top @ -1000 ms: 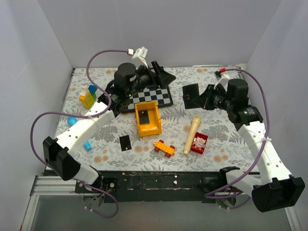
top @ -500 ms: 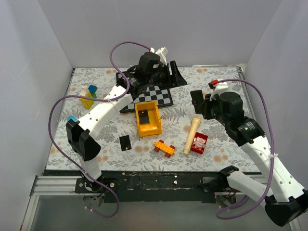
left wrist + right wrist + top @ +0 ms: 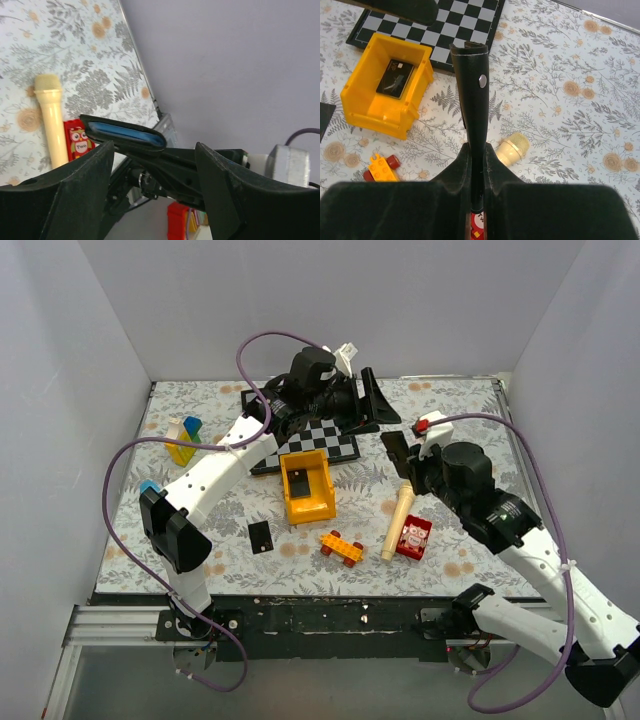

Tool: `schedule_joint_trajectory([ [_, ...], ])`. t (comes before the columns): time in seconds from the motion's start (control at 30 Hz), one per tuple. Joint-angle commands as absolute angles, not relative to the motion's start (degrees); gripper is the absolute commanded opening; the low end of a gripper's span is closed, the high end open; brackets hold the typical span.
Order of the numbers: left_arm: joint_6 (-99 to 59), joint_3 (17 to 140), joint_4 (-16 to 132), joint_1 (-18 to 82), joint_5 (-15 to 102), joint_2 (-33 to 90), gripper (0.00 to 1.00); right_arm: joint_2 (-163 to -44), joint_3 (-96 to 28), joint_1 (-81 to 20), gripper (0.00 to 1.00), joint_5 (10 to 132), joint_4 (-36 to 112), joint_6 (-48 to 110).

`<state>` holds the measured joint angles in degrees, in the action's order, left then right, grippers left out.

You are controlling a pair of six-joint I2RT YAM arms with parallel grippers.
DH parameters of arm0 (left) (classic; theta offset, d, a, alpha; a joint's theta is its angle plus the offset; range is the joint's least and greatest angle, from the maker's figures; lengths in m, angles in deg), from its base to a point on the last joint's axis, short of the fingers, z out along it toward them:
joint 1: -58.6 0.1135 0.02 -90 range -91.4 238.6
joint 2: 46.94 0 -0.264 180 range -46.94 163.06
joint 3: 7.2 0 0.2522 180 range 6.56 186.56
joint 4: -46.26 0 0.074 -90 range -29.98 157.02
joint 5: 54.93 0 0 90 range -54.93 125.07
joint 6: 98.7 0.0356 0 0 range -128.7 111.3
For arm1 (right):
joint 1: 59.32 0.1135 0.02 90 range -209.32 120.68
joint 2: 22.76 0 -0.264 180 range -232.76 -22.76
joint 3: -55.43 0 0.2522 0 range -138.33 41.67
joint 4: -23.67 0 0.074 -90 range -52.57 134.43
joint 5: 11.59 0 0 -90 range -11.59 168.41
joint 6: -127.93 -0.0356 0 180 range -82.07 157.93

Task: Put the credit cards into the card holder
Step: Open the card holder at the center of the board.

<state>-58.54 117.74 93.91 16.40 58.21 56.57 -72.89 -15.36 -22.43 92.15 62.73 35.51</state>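
The card holder (image 3: pixel 474 85) stands on edge in the air, clamped at its lower end between the narrow jaws of the right gripper (image 3: pixel 477 150), over the right-of-middle part of the table (image 3: pixel 450 415), toward the far edge. From the right wrist it is a thin black leather fold with pale stitching along the top rim and a round metal snap stud on its side. Directly below it lies the head of a cream toy microphone (image 3: pixel 512 149). From the left wrist its mouth shows as a slim blue strip between two black lips, slightly parted. The left gripper (image 3: pixel 362 405) hangs near the far edge, above the far right corner of the checkerboard (image 3: pixel 310 440), its jaws spread wide with nothing between them. The holder sits just beyond its fingertips (image 3: pixel 102 150), near but apart in the top view. One credit card (image 3: pixel 395 79), flat and black with a pale mark, lies in the bottom of the yellow bin (image 3: pixel 365 112) at the table's middle. A second black card (image 3: pixel 260 536) lies flat on the floral cloth toward the near edge, left of the orange brick car (image 3: pixel 342 547). A red owl box (image 3: pixel 413 537) rests beside the microphone's handle.
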Motion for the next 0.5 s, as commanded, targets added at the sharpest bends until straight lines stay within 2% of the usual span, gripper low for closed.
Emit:
schedule_joint_trajectory([
  [0.0,-63.6,118.6,91.8,16.1,65.4,55.3,0.66,-71.5,-14.2,-18.7,0.01,98.7,57.1,39.7],
  [0.47,-71.6,113.7,90.5,17.4,70.1,53.4,0.69,-70.7,-11.3,-4.6,0.01,125.3,46.3,51.3],
])
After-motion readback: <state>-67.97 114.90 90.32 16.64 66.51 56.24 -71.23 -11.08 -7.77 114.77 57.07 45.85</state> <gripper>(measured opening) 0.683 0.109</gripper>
